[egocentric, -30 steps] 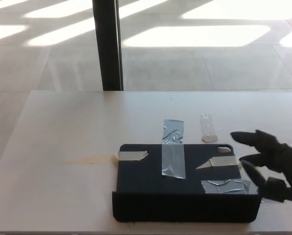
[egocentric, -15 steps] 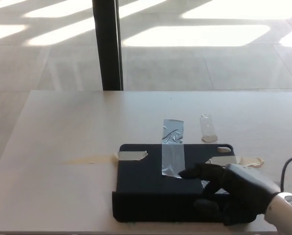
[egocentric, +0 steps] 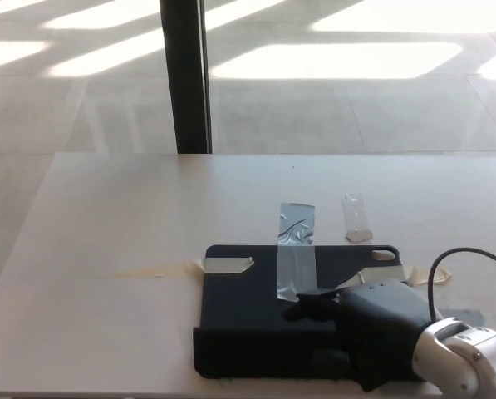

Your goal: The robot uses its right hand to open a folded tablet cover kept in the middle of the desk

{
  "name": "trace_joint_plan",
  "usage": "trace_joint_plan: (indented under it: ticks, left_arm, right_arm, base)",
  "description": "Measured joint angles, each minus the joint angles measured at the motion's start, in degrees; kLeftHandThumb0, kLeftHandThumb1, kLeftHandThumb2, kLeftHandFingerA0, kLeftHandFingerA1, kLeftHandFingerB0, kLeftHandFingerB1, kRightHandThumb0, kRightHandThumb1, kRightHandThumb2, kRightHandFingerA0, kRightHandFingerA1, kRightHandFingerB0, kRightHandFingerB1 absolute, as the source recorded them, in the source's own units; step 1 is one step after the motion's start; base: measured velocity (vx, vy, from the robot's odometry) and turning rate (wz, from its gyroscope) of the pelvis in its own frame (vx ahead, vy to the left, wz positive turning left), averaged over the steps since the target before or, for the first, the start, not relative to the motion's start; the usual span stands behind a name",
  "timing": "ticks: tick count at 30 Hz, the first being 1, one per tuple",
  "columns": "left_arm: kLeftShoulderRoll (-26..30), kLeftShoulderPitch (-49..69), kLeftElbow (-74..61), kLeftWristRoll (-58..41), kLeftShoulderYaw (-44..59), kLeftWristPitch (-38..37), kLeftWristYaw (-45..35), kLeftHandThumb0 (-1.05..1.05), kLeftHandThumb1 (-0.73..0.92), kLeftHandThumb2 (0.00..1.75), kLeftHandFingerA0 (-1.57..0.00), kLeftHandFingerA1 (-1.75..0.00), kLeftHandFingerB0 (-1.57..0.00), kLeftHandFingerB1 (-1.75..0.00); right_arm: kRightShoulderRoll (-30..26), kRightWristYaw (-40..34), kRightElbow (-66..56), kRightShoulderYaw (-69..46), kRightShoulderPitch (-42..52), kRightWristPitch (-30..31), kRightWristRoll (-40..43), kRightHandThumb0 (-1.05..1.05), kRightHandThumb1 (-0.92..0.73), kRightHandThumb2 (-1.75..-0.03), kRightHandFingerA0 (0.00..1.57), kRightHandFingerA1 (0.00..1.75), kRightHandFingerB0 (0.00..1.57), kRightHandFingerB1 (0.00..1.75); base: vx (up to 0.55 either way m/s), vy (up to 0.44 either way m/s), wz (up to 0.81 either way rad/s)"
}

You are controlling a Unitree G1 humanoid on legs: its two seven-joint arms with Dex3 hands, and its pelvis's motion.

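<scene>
Black tablet cover (egocentric: 256,320) lies flat, closed, at near-middle of desk (egocentric: 106,224), taped down. Silver tape strip (egocentric: 296,259) crosses cover's far edge; beige tape piece (egocentric: 227,265) at cover's far-left corner; another beige piece (egocentric: 385,274) at far-right. Right hand (egocentric: 372,324) rests on cover's right half, fingertips (egocentric: 302,309) pointing toward cover's centre beside silver tape. Grasp unclear: cannot tell whether fingers hold anything.

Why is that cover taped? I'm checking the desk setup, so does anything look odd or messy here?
Yes. The black folded tablet cover is fastened to the white desk by strips of clear and beige tape at its far edge and corners. A loose clear strip lies beyond it, and a strip of beige tape runs onto the desk to its left.
</scene>
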Motion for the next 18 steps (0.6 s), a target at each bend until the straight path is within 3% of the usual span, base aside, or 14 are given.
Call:
trace_joint_plan:
  ticks: [1, 2, 3, 5, 6, 7, 8, 9, 10, 11, 12, 13, 14, 18]
  left_arm:
    - [0.0, -0.07, 0.0, 0.0, 0.0, 0.0, 0.0, -0.9, 0.92, 0.74, -0.75, -0.76, -0.48, -0.63]
    - [0.0, -0.15, 0.0, 0.0, 0.0, 0.0, 0.0, -0.9, 0.92, 0.74, -0.76, -0.76, -0.48, -0.63]
    - [0.0, -0.26, 0.0, 0.0, 0.0, 0.0, 0.0, -0.89, 0.92, 0.73, -0.75, -0.76, -0.47, -0.63]
    - [0.0, -0.63, 0.0, -0.04, 0.0, 0.01, -0.01, -0.89, 0.92, 0.73, -0.73, -0.75, -0.46, -0.62]
    - [0.01, -0.84, 0.02, -0.07, 0.01, 0.01, -0.02, -0.9, 0.92, 0.73, -0.73, -0.76, -0.46, -0.62]
    - [0.07, -1.11, 0.03, -0.13, 0.0, 0.01, -0.05, -0.9, 0.92, 0.73, -0.72, -0.75, -0.46, -0.62]
    - [0.15, -1.29, 0.03, -0.2, 0.01, 0.01, -0.07, -0.9, 0.92, 0.73, -0.72, -0.75, -0.46, -0.62]
    - [0.3, -1.43, 0.05, -0.28, 0.0, 0.01, -0.08, -0.9, 0.92, 0.73, -0.71, -0.75, -0.45, -0.62]
    - [0.41, -1.5, 0.05, -0.34, 0.01, 0.01, -0.08, -0.9, 0.92, 0.74, -0.72, -0.76, -0.46, -0.62]
    - [0.52, -1.56, 0.05, -0.41, 0.01, 0.01, -0.08, -0.89, 0.92, 0.74, -0.72, -0.75, -0.46, -0.62]
    - [0.57, -1.63, 0.05, -0.47, 0.0, 0.01, -0.09, -0.89, 0.92, 0.74, -0.72, -0.75, -0.46, -0.62]
    - [0.62, -1.69, 0.05, -0.54, 0.0, 0.01, -0.08, -0.9, 0.92, 0.74, -0.74, -0.76, -0.46, -0.63]
    - [0.63, -1.7, 0.07, -0.6, 0.0, 0.01, -0.08, -0.9, 0.92, 0.73, -0.74, -0.76, -0.47, -0.63]
    - [0.63, -1.95, 0.07, -0.8, 0.0, 0.01, -0.08, -0.9, 0.92, 0.73, -0.75, -0.77, -0.47, -0.64]
  right_arm:
    - [0.01, -0.59, 0.29, 0.62, -0.25, 0.12, -0.95, -1.02, -0.8, -1.01, 0.6, 1.12, 0.29, 0.49]
    - [0.02, -1.04, 0.49, 1.07, -0.37, 0.17, -1.58, -0.92, -0.8, -1.26, 0.71, 1.13, 0.22, 0.54]
    - [0.03, -1.62, 0.76, 1.47, -0.4, 0.23, -2.3, -0.96, -0.92, -0.78, 0.52, 1.09, 0.29, 0.44]
    - [0.03, -3.29, 1.12, 1.86, 0.19, 0.48, -4.21, -0.92, -0.92, -0.76, 0.49, 1.08, 0.27, 0.39]
    - [0.02, -3.94, 1.11, 1.73, 0.8, 0.58, -4.91, -0.91, -0.92, -0.74, 0.57, 1.12, 0.33, 0.4]
    - [0.03, -5.0, 1.08, 1.38, 1.9, 0.66, -5.68, -0.87, -0.78, -1.21, 0.69, 1.15, 0.23, 0.5]
    - [0.05, -6.09, 0.98, 0.84, 2.89, 0.75, -6.32, -0.87, -0.78, -1.21, 0.69, 1.15, 0.23, 0.5]
    - [0.09, -7.19, 0.8, 0.09, 3.96, 0.84, -6.98, -0.9, -0.92, -0.78, 0.53, 1.12, 0.32, 0.36]
    - [0.15, -7.95, 0.47, -0.51, 4.86, 0.9, -7.32, -0.91, -0.83, -1.23, 0.65, 1.19, 0.24, 0.5]
    - [0.24, -8.71, -0.1, -1.3, 6.01, 0.95, -7.51, -0.92, -0.82, -1.22, 0.64, 1.19, 0.25, 0.5]
    - [0.34, -9.3, -0.57, -1.96, 6.96, 0.99, -7.6, -0.88, -0.79, -1.17, 0.5, 0.7, 0.23, 0.49]
    - [0.43, -9.98, -1.48, -3.13, 8.42, 0.99, -7.57, -0.86, -0.92, -0.71, 0.56, 0.6, 0.32, 0.39]
    - [0.48, -10.52, -2.31, -4.14, 9.65, 0.95, -7.45, -0.83, -0.74, -1.14, 0.61, 0.66, 0.3, 0.51]
    - [1.09, -12.85, -5.94, -7.52, 15.58, 0.32, -7.03, -0.94, -0.82, -1.17, 0.57, 0.65, 0.32, 0.5]
  base:
    - [0.0, 0.0, 0.0]
    - [0.0, 0.0, 0.0]
    - [0.0, 0.0, 0.0]
    - [0.0, 0.0, 0.0]
    - [0.0, 0.0, 0.0]
    - [0.0, 0.0, 0.0]
    - [0.0, 0.0, 0.0]
    - [0.0, 0.0, 0.0]
    - [0.0, 0.0, 0.0]
    - [0.0, 0.0, 0.0]
    - [0.0, 0.0, 0.0]
    - [0.0, 0.0, 0.0]
    - [0.0, 0.0, 0.0]
    - [0.0, 0.0, 0.0]
